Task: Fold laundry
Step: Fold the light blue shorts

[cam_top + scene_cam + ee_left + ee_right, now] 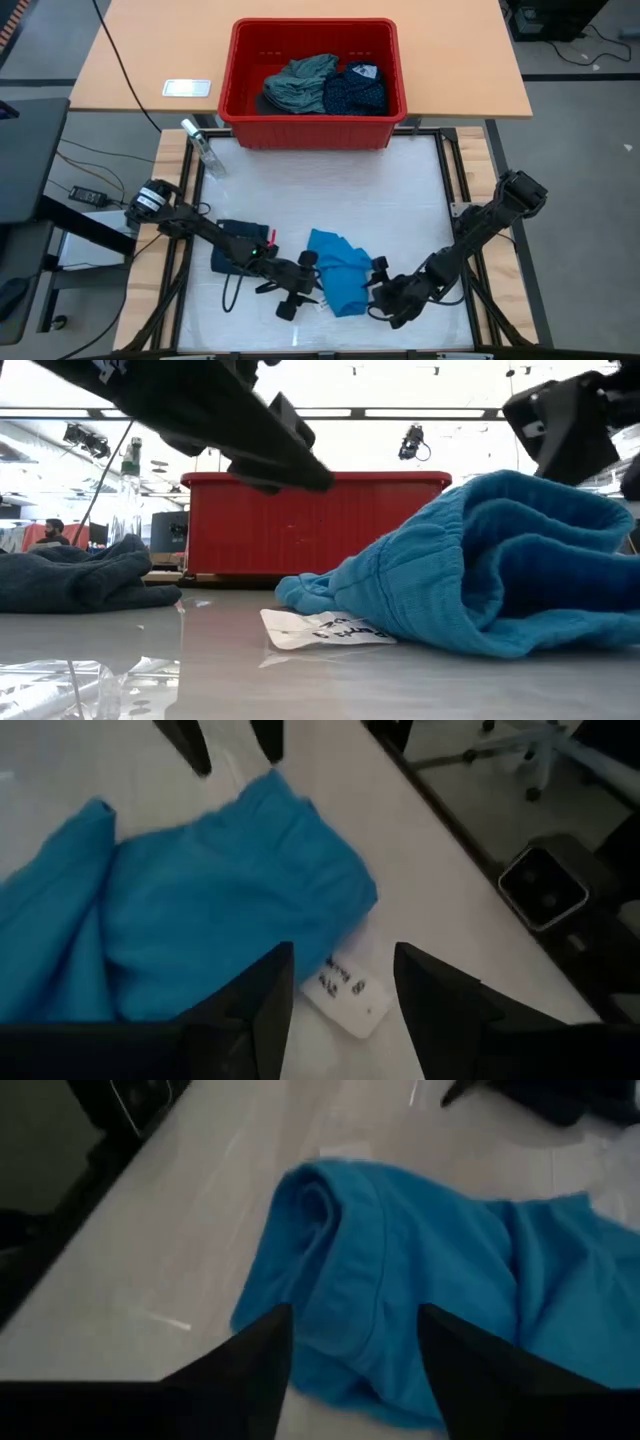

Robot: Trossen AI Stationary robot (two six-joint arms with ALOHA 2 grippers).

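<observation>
blue garment point(338, 272): crumpled near table's point(400, 200) front edge, white tag point(342, 993) legible? no.
left gripper point(340, 982): spread, empty.
right gripper point(355, 1342): spread; contact probably none.

Worktop: a white surface point(400, 200) is framed by wooden rails | Behind: a light wooden desk point(450, 50) is seen | Floor: grey point(580, 150), with cables trailing | Ceiling: long strip lights point(420, 412) are lit | Far left: a person point(52, 532) is seated.
</observation>
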